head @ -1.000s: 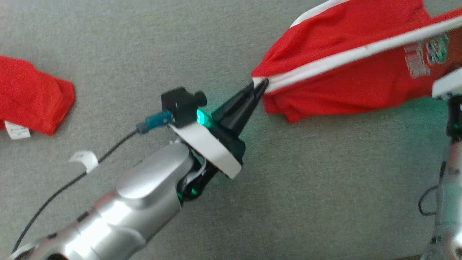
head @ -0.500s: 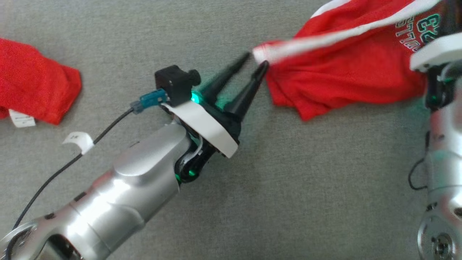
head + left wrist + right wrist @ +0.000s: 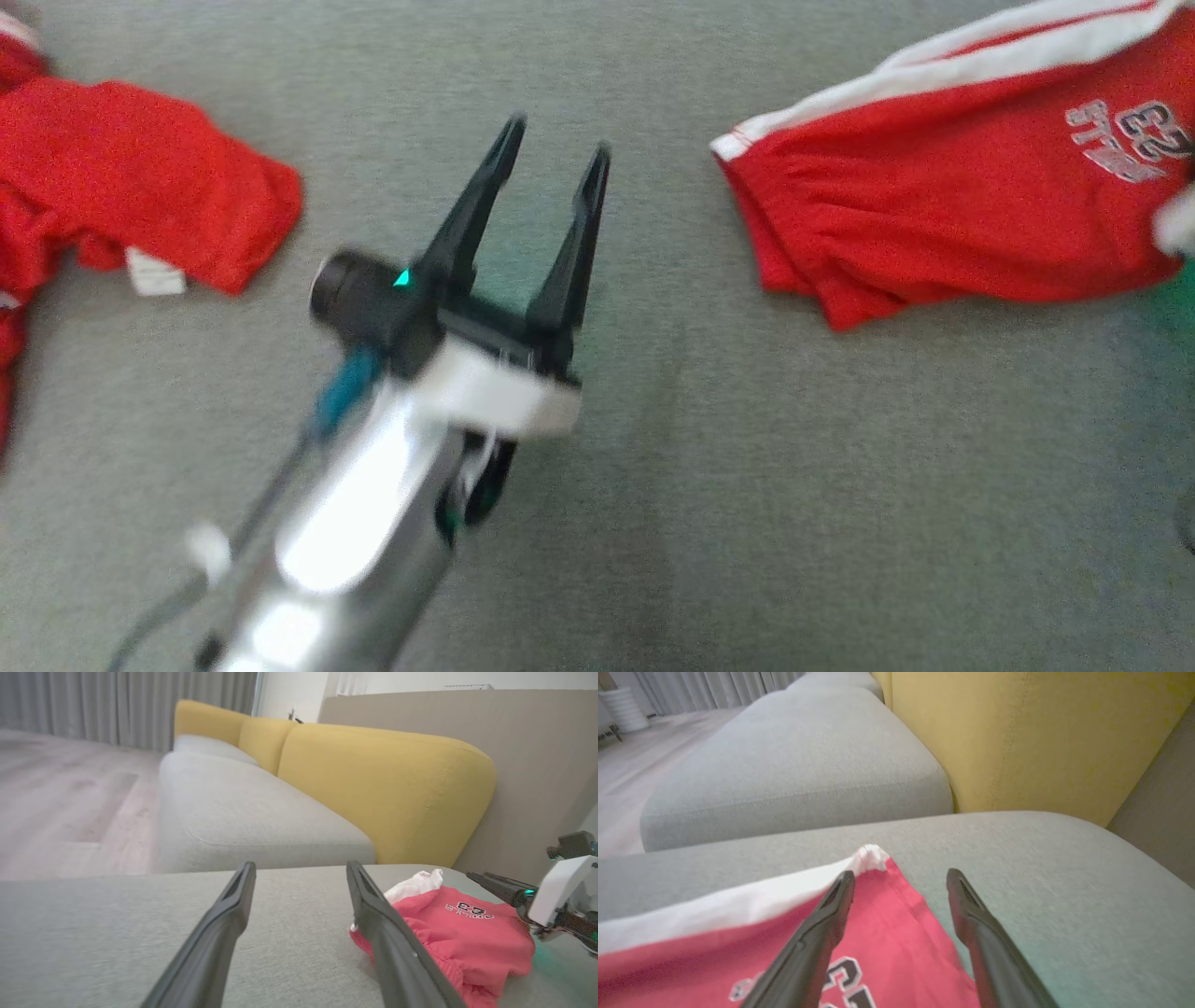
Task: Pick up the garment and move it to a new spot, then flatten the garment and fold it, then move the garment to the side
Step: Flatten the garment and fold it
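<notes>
Both tools stood empty with their jaws spread wide. The left gripper (image 3: 558,138) hung over bare grey cushion (image 3: 747,513) and the right gripper (image 3: 899,877) was poised just above the garment (image 3: 934,215). The garment, red shorts with a white stripe (image 3: 934,70), lay on the cushion well apart from the left gripper's fingers and off to their right. Its long axis ran along the stripe, from a bunched near end out toward the printed lettering (image 3: 1130,140). The right arm was plainly the nearer, since one of its fingers crossed the red cloth beside the print. The left arm would probably have to swing right to reach the bunched end. Any flattening likely turned on that gap, with one gripper at each end of the long axis. The head view alone showed a second red garment (image 3: 140,187) lying on the cushion's left side, clear of both tools. The left wrist view showed the shorts lying toward the cushion's corner below the yellow backrest (image 3: 383,788), which the head view left out. The right wrist view showed the white-trimmed corner pointing at the cushion's far edge. None of the views made clear whether the cloth was lying smooth.
</notes>
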You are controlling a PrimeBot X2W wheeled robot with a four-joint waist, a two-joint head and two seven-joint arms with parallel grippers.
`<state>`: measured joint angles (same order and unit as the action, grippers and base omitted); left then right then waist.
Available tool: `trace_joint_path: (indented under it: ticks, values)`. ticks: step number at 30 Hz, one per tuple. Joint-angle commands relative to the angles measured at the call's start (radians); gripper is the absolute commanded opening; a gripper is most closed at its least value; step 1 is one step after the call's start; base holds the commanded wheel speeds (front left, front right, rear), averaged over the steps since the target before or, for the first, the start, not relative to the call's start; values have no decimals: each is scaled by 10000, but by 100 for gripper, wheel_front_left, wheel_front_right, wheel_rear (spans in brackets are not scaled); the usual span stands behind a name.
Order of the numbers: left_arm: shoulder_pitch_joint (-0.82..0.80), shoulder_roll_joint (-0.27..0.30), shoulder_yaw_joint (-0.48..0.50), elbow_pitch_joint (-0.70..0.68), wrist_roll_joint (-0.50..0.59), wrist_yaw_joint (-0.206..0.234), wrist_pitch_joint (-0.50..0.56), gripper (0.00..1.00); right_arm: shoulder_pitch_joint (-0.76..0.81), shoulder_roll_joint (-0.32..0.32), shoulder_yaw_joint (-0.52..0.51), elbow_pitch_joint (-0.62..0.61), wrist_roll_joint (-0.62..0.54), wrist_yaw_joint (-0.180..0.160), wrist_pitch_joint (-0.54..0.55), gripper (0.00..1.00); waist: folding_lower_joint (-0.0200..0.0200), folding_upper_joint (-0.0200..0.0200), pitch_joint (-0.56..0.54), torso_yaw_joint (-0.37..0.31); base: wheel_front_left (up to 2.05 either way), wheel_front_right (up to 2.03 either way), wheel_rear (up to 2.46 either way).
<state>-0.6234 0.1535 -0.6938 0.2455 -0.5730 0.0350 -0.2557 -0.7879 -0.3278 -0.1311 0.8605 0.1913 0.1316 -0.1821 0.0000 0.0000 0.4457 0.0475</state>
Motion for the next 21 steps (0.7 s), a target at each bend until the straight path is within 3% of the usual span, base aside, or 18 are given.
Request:
trace_joint_path:
  ticks: [1, 6, 10, 11, 12, 16, 21]
  values:
    - [750, -56, 1000, -1022, 1046, 203, -59, 100, 395, -639, 110, -105, 297, -9, 367, 100, 0, 0, -262, 430, 0, 0, 0]
    - [2457, -345, 2237, -2385, 2638, 171, -59, 100, 1043, -1704, 89, 160, 976, -9, 1592, 100, 0, 0, -408, 980, 0, 0, 0]
    - [3312, -569, 2921, -2953, 3260, 37, -60, 100, 1469, -2019, 96, 231, 1904, -9, 2818, 100, 0, 0, -477, 1299, 0, 0, 0]
    - [3474, -620, 3066, -3053, 3361, 1, -60, 100, 1565, -2033, 72, 220, 2210, -9, 3161, 35, 0, 0, -495, 1333, 0, 0, 0]
    - [3628, -671, 3201, -3118, 3421, -45, -60, 100, 1658, -2055, 104, 151, 2482, -9, 3478, 0, 0, 0, -506, 1351, 0, 0, 0]
    - [3992, -824, 3702, -3107, 3662, -228, -60, 100, 1965, -2221, 79, -258, 3044, -9, 3811, 0, 0, 0, -611, 1290, 0, 0, 0]
    - [4238, -934, 4038, -3063, 3979, -421, -60, 100, 2411, -2062, -277, -746, 3304, -9, 3295, 0, 0, 0, -969, 925, 0, 0, 0]
